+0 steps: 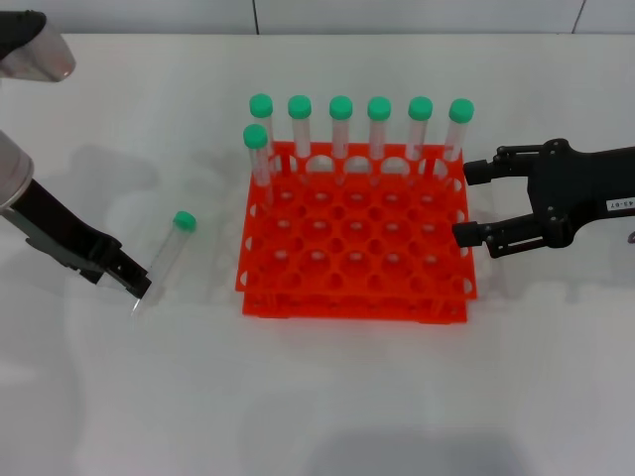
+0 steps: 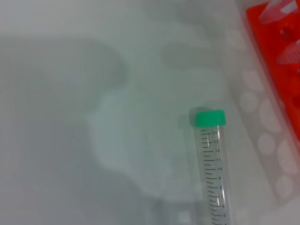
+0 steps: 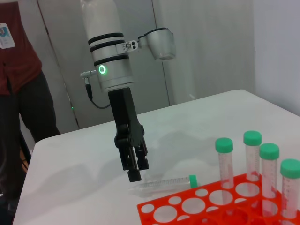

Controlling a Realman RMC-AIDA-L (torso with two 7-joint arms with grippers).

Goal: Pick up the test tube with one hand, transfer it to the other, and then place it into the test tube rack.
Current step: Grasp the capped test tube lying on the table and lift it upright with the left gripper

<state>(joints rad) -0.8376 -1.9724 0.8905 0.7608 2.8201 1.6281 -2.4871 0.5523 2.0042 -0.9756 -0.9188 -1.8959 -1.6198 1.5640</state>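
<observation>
The test tube [image 1: 166,256], clear with a green cap, lies on the white table left of the orange-red rack [image 1: 357,297], cap pointing away from me. It also shows in the left wrist view [image 2: 212,164] and the right wrist view [image 3: 164,182]. My left gripper [image 1: 137,284], black and unlabelled, is low over the tube's pointed end, touching or just beside it; from the right wrist view it [image 3: 133,172] hangs just above that end. My right gripper [image 1: 472,203], with the white label, is open and empty just right of the rack.
Several green-capped tubes [image 1: 340,124] stand upright in the rack's far row and far-left corner. The rack's edge shows in the left wrist view [image 2: 267,37] and the right wrist view [image 3: 180,198]. A person in a dark red shirt [image 3: 18,61] stands beyond the table.
</observation>
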